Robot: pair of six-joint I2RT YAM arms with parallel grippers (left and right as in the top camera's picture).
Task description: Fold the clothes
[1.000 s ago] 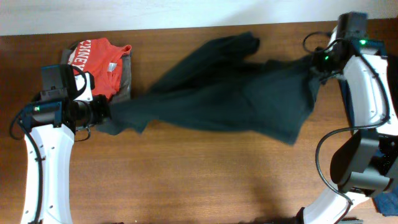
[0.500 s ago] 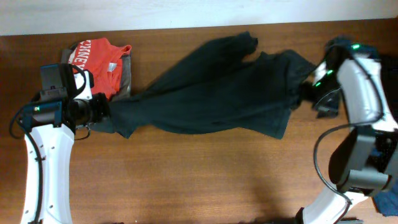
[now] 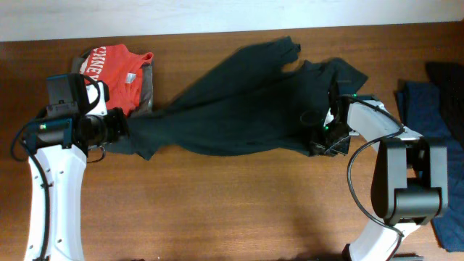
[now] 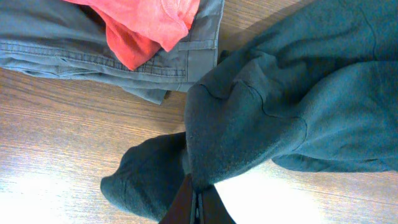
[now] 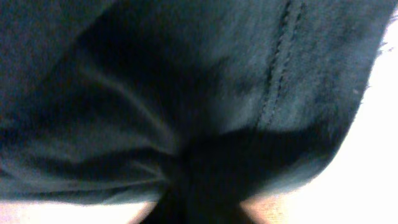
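Left gripper (image 3: 120, 130) was clamped tight on the left end of the dark shirt (image 3: 246, 109). In the left wrist view its fingers (image 4: 186, 202) met with a fold of the thick cloth pinched between them, well above the wooden table (image 3: 217, 217). Across the table the right gripper (image 3: 323, 138) lay low at the shirt's right edge. In the right wrist view creases in the cloth (image 5: 155, 74) ran together into a dark bunch at the fingers, so it appeared closed on that bunch, though the fingers themselves were lost in shadow.

Between the two grippers the shirt ran as a long, rumpled band across the middle of the table, rising toward the far right. A sleeve or corner poked toward the back edge. No lettering showed on the side facing up.

Behind the left gripper, at the far left of the table, a red tee (image 3: 116, 69) with white letters lay on top of folded grey trousers (image 4: 93, 56); the shirt's left end touched this pile's near edge. Blue clothes (image 3: 424, 109) sat at the right edge, apart from the shirt.
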